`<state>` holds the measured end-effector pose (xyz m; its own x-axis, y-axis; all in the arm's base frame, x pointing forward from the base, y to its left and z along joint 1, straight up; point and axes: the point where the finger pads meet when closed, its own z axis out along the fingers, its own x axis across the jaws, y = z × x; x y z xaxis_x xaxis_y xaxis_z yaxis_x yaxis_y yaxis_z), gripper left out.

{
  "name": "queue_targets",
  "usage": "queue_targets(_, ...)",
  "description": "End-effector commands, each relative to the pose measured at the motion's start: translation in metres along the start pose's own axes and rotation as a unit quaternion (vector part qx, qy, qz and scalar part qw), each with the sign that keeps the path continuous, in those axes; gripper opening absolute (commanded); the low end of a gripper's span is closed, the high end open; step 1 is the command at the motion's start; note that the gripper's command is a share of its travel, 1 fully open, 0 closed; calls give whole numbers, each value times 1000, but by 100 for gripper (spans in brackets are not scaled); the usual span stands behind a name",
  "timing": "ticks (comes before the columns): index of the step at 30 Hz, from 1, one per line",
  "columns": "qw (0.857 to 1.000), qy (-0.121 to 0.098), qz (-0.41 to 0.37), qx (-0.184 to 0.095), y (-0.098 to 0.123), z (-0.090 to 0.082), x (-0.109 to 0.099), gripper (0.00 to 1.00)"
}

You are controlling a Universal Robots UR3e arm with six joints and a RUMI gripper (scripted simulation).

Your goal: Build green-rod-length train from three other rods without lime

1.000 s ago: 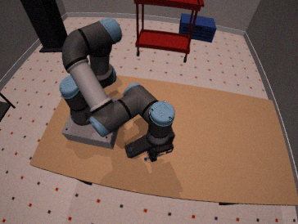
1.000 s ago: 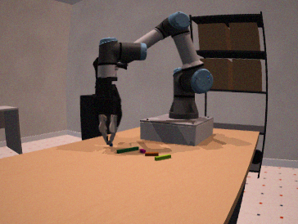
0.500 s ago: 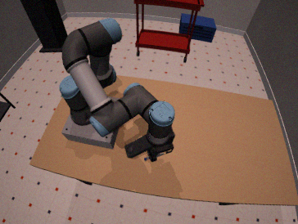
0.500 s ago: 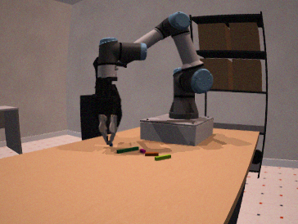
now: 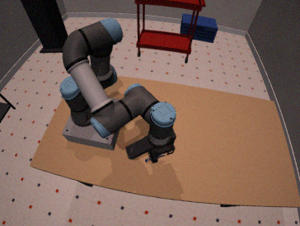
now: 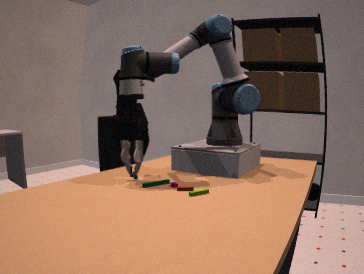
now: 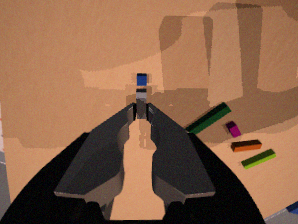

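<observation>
Nearest the wrist camera, the gripper (image 7: 141,111) is seen with its jaws drawn almost together, pinching a small grey rod (image 7: 142,95) at the fingertips. Just beyond the held rod, a blue rod (image 7: 141,79) is seen on the table (image 7: 60,60); whether the two ends touch cannot be told. From the exterior view, the fingertips are positioned low over the table surface, close to it. To the right of the gripper and apart from it, four rods lie flat: a green rod (image 7: 209,118), a magenta rod (image 7: 233,129), an orange rod (image 7: 246,145) and a lime rod (image 7: 258,158). Farther back, the arm's grey base (image 6: 215,161) is mounted on the table.
</observation>
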<state>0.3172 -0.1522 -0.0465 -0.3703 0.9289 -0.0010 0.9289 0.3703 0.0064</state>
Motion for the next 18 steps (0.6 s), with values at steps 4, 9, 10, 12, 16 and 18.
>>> queue_targets(4,1000,0,0,-1,1,0,0,0)
queue_targets(9,1000,0,0,-1,1,0,0,0)
queue_targets(10,1000,0,0,-1,1,0,0,0)
queue_targets(12,1000,0,0,-1,1,0,0,0)
queue_targets(16,1000,0,0,-1,1,1,0,0)
queue_targets(18,1000,0,0,0,1,2,1,0)
